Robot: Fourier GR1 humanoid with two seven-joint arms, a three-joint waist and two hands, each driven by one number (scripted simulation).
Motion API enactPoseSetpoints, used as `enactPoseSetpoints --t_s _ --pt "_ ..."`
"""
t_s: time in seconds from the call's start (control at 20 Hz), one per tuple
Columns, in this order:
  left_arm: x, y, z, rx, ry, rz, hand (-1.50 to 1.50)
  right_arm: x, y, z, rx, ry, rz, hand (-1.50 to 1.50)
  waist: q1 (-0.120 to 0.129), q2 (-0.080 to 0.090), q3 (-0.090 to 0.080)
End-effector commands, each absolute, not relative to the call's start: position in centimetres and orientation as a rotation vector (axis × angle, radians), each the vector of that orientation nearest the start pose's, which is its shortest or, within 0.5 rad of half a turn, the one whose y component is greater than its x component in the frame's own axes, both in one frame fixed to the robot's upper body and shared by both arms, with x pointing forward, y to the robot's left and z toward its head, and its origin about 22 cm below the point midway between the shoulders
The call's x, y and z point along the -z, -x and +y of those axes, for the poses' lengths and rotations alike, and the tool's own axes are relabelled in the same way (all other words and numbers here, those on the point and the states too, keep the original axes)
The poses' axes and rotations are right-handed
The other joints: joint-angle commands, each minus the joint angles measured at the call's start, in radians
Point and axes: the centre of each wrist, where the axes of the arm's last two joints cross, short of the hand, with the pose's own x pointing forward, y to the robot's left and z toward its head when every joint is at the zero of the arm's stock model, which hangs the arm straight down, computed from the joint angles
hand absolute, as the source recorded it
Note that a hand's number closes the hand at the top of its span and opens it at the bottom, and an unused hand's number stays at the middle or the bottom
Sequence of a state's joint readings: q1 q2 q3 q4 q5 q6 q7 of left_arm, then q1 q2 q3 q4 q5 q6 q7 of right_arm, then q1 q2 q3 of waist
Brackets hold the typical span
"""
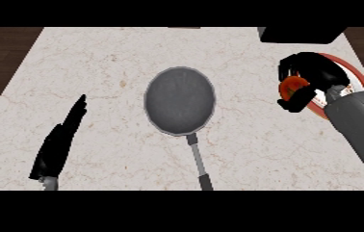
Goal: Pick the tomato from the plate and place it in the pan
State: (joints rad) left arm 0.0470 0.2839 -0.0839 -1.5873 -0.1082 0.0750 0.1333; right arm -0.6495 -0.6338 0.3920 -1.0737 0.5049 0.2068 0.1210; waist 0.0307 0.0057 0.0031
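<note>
From where I stood, the right hand [307, 77] was over the red-rimmed plate [353, 72] at the right edge of the marble surface [107, 58], its black fingers curled round the tomato [293, 85], of which only a patch of orange-red skin showed between them. Whether the tomato sat on the plate or had been raised clear of it, I could not tell, because the hand hid most of both. The grey frying pan [180, 99] lay in the middle of the surface, well apart from the plate, its handle [198, 161] pointing back toward the robot and its bowl holding nothing. The left hand [60, 142] rested at the lower left with its fingers straight, touching nothing. A tomato like that I judged to be light, round and smooth-skinned, so it would tend to slip or roll out of a pinch, and soft enough to bruise if squeezed; the sensible hold was across its widest part, fingers on one side and thumb on the other, which seemed to be roughly how it was wrapped. A dark boxy object [302, 33] sat behind the plate at the far edge.
</note>
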Motion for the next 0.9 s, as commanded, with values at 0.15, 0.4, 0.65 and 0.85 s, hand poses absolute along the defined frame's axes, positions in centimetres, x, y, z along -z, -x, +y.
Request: enactPoseSetpoints --t_s 0.15,0.4,0.65,0.85 --pt "-0.4 -23.0 28.1 0.282 -0.321 -1.387 0.0 -12.5 -38.3 -26.1 -1.247 0.863 -1.774 1.5 -0.008 0.002 -0.001" --pt "-0.8 -20.8 27.1 0.281 -0.31 -1.39 0.0 -14.5 -40.1 -22.0 -1.21 0.737 -1.882 1.5 -0.003 -0.004 -0.003" --pt "-0.5 -22.1 27.7 0.259 -0.329 -1.378 0.0 -14.5 -40.7 -16.9 -1.217 0.543 -1.874 1.5 -0.014 -0.004 -0.003" --pt "-0.6 -21.1 28.1 0.299 -0.331 -1.403 0.0 -14.7 -42.2 -12.5 -1.199 0.46 -1.824 1.5 0.0 -0.001 -0.003"
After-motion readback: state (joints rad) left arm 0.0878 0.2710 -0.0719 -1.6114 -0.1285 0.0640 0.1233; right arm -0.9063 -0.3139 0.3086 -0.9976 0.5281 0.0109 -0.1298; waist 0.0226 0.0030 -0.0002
